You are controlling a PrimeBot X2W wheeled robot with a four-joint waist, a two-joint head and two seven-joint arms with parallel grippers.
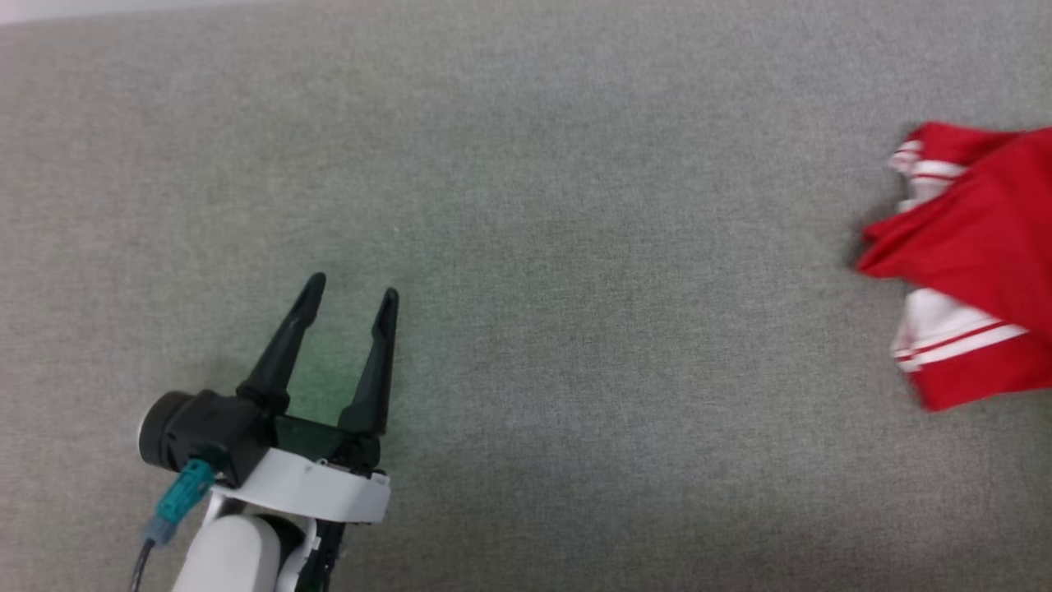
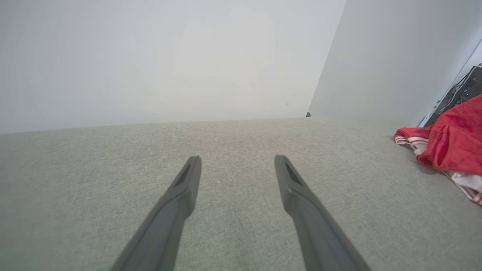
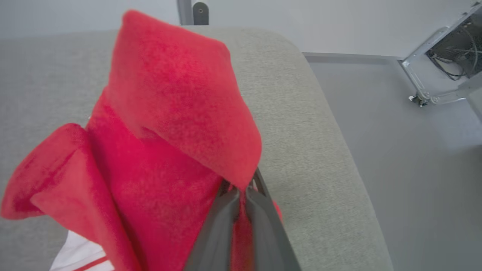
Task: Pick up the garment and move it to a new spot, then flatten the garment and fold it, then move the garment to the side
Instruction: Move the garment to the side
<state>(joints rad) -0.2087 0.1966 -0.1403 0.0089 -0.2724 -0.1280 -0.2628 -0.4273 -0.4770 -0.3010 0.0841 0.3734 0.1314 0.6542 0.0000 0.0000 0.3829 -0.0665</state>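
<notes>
The garment [image 1: 970, 238] is bright red with white striped bands and sits bunched at the right edge of the head view, partly cut off. In the left wrist view the garment [image 2: 452, 146] lies far to the right of the fingers. My left gripper [image 1: 352, 292] is open at the lower left above bare grey fabric, well apart from the garment; its fingers [image 2: 184, 184] hold nothing. In the right wrist view my right gripper [image 3: 243, 192] is shut on a fold of the garment [image 3: 169, 124], which rises lifted and draped in front of it.
The work surface is a grey fabric-covered cushion [image 1: 575, 247] with a rounded right edge [image 3: 339, 158]; beyond it is grey floor. A metal frame with cables [image 3: 444, 64] stands on the floor at the far right. A pale wall [image 2: 169, 56] rises behind the surface.
</notes>
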